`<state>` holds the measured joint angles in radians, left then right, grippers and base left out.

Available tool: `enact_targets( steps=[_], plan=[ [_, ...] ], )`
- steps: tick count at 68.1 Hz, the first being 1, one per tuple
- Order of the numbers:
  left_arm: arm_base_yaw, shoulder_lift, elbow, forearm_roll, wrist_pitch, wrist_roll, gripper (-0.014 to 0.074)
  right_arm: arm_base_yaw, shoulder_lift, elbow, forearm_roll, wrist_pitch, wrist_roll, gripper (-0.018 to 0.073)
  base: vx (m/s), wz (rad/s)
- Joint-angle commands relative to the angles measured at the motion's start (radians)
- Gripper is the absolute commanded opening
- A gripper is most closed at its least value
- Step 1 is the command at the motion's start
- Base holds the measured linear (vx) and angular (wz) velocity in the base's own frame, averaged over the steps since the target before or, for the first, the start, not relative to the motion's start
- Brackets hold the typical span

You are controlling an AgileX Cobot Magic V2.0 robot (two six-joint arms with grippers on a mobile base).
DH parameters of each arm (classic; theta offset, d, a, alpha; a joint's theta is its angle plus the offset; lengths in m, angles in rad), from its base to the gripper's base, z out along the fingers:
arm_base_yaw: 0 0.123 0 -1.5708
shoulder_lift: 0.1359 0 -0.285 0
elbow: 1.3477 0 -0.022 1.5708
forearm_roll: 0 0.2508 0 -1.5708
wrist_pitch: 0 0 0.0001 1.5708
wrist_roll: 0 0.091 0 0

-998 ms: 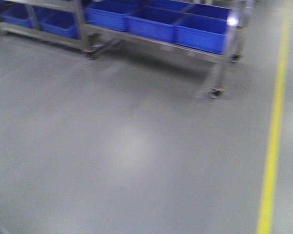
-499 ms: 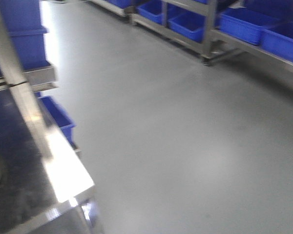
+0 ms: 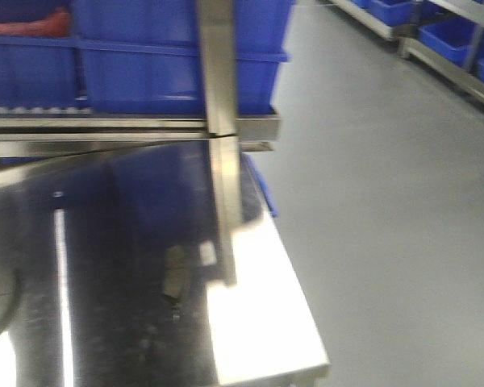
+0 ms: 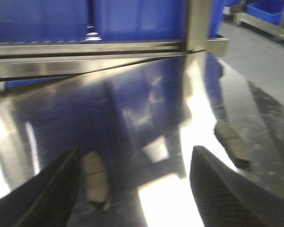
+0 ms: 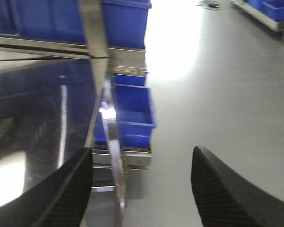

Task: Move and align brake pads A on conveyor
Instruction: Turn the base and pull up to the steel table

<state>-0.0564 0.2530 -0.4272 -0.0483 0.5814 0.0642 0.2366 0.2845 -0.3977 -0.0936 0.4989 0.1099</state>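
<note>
Brake pad [image 4: 95,182] beside left hand [image 4: 135,158]

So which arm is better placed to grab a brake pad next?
Probably left: the left gripper hangs open over the steel tabletop with a brake pad just ahead; the right gripper faces floor.

My bench [image 3: 254,339] is a bare, shiny steel top filling the lower left of the front view. Its bright right edge runs down toward the bottom of the frame, with grey floor [image 3: 387,210] beyond it. Two brake pads A [image 3: 175,278] lie flat on the steel, well apart. One is at lower centre beside the reflected post, and the other pad [image 3: 0,310] is near the left edge of the frame. Both are blurred, so I cannot tell which face is up.
</note>
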Motion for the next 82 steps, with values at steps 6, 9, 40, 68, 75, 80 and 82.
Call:
enact_targets(
  steps=[6,9,40,68,75,80,82],
  plan=[
    [-0.002,0.010,-0.024,-0.006,-0.066,-0.002,0.0482,-0.004,0.011,-0.026,-0.010,-0.073,-0.008,0.0432,0.10,0.72],
    [-0.002,0.010,-0.024,-0.006,-0.066,-0.002,0.0482,-0.004,0.011,-0.026,-0.010,-0.073,-0.008,0.0432,0.08,0.70],
    [-0.002,0.010,-0.024,-0.006,-0.066,-0.002,0.0482,-0.004,0.011,-0.026,-0.010,-0.073,-0.008,0.0432,0.05,0.29],
    [-0.002,0.010,-0.024,-0.006,-0.066,-0.002,0.0482,-0.004,0.011,-0.026,-0.010,-0.073,-0.008,0.0432,0.03,0.00],
    [-0.002,0.010,-0.024,-0.006,-0.066,-0.002,0.0482,-0.004,0.011,-0.026,-0.010,-0.073,-0.008,0.0432,0.00,0.00],
    [-0.002,0.010,-0.024,-0.006,-0.066,-0.002,0.0482,-0.004,0.011,-0.026,-0.010,-0.073,-0.008,0.0432,0.00,0.00],
    [-0.002,0.010,-0.024,-0.006,-0.066,-0.002,0.0482,-0.004,0.011,-0.026,-0.010,-0.073,-0.008,0.0432,0.00,0.00]
  ],
)
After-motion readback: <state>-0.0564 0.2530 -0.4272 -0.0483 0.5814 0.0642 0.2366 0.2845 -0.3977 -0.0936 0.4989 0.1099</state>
